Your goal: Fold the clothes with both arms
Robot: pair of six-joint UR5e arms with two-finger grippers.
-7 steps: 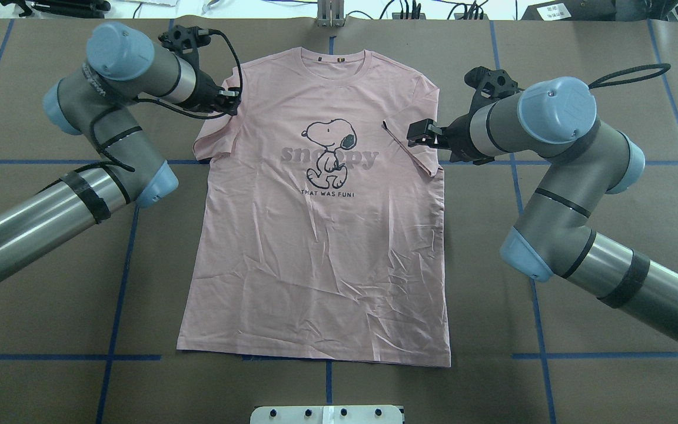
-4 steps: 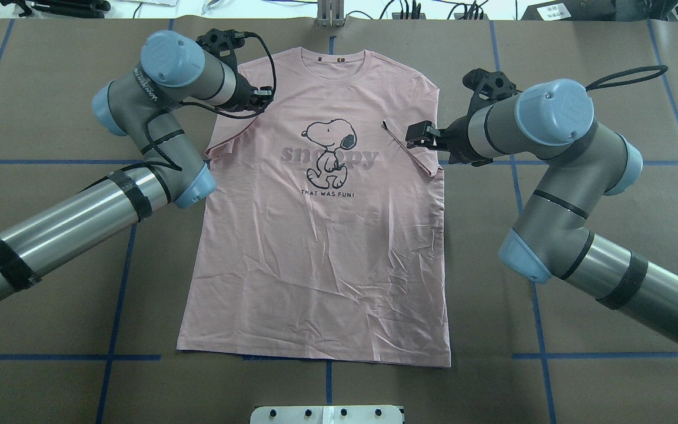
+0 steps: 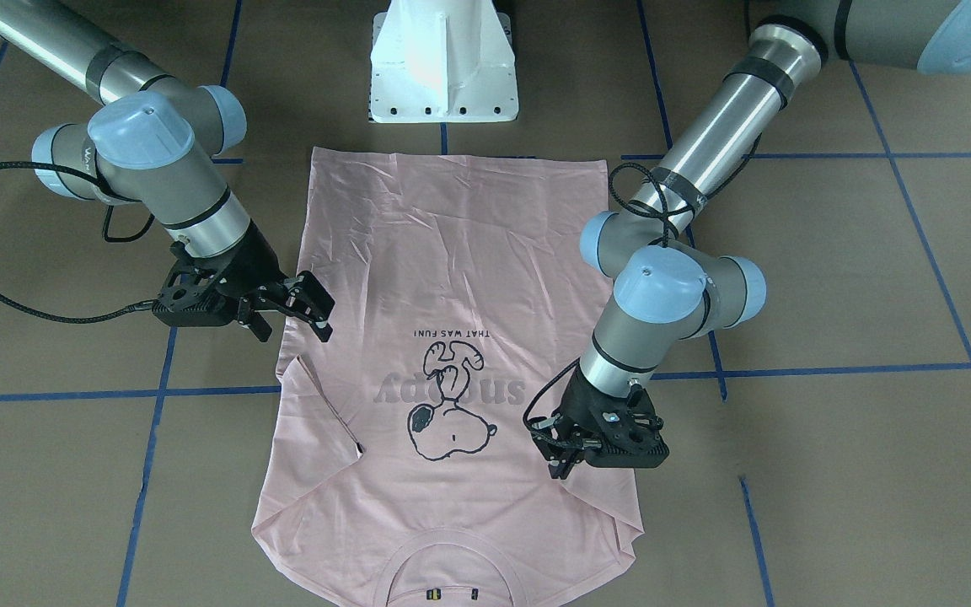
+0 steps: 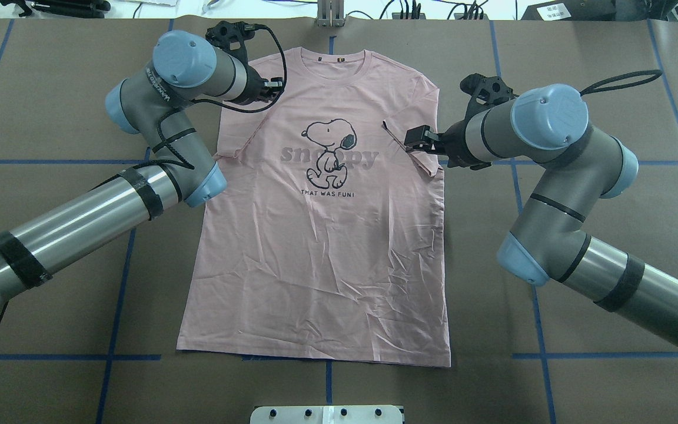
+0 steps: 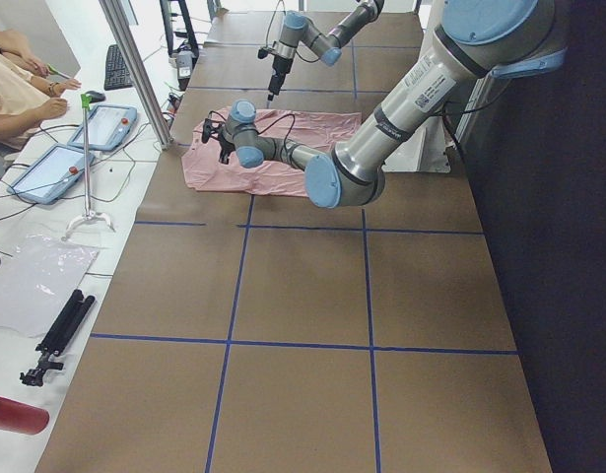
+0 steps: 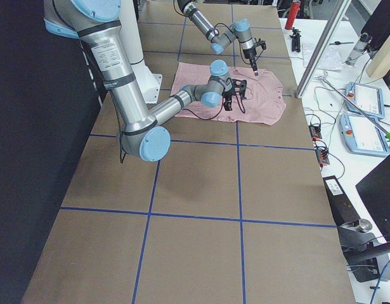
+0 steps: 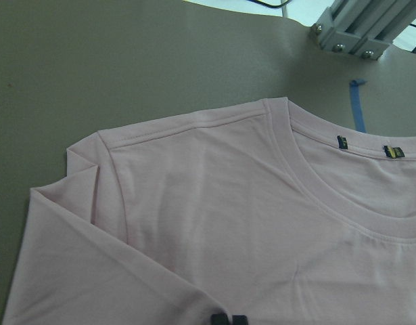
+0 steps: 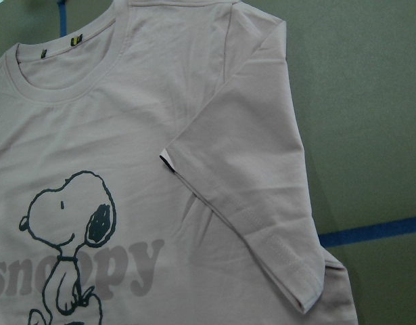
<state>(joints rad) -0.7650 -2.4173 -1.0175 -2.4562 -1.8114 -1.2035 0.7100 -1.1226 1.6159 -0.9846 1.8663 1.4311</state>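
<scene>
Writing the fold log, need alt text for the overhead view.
A pale pink T-shirt lies flat on the brown table, print up, collar at the far edge. The left gripper appears to pinch one sleeve in over the shoulder; the open right gripper hovers beside the other sleeve, already folded onto the chest.

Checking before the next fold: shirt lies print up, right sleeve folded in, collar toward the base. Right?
No: the shirt's collar points away from the base, hem nearest it, per the front-facing view. Print up and right sleeve folded in are correct.
</scene>
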